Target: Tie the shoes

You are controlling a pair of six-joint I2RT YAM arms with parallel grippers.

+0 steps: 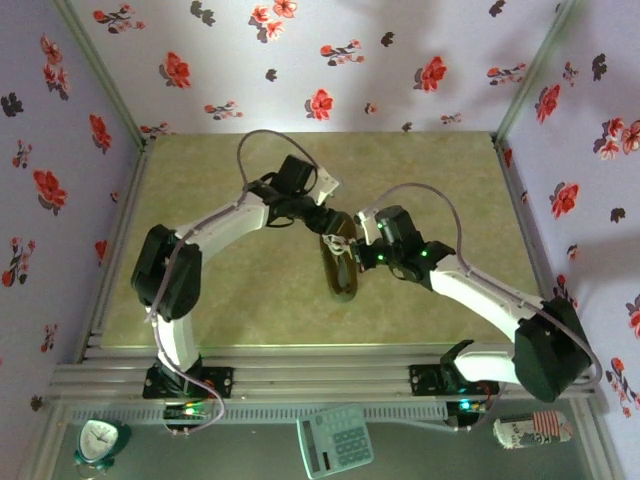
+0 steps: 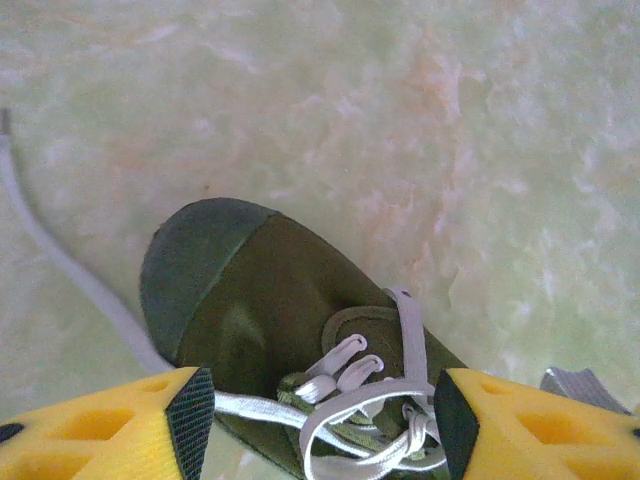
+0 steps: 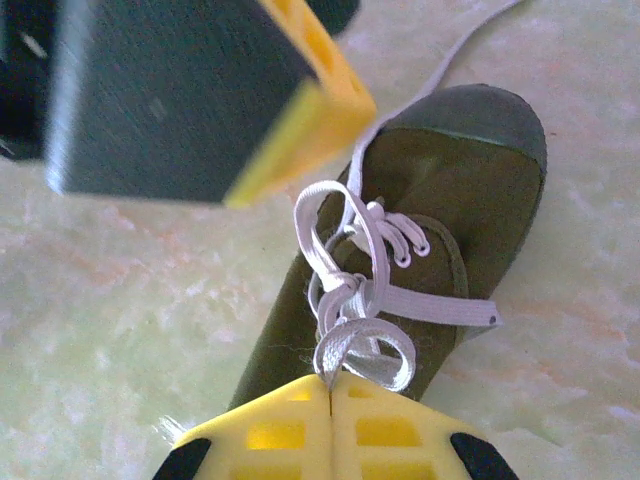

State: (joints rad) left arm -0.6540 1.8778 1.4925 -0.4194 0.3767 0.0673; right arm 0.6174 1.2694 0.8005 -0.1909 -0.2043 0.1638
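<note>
**A:** Status, left to right?

**B:** The left gripper (image 2: pixel 320 405) is held apart, one finger on each side of the laced section, and nothing is gripped. The shoe (image 2: pixel 260 290) is set mid-table on its sole, between the two grippers. The laces (image 3: pixel 345 295) are crossed in a loose knot with a loop over the tongue. One free end (image 2: pixel 60 260) is trailed off past the toe. The right gripper (image 3: pixel 330 398) is closed tight on the end of that loop, which is pinched at the tips.

**A:** Step in hand?

**B:** It is judged to be knot forming, with the second strand not yet taken.

**A:** How is it done well?

**B:** One strand only should be picked by the left fingers, on the side opposite the held loop. Lace must be caught, not the upper. The right clamp should not be eased before the left hold is made. Pulls should be made outward, level and matched. The shoe looks light and nothing pins it, so a lopsided pull is likely to drag it. Slip from the pads is the other risk.

**A:** Surface and room?

**B:** The table (image 1: pixel 230 290) is covered in a pale green marbled sheet, smooth and flat. It is enclosed by lilac walls (image 1: pixel 300 60) printed with red flowers. Along the near ledge, a clock (image 1: pixel 100 441), a calculator (image 1: pixel 335 441) and a can (image 1: pixel 532 430) are laid out.
</note>
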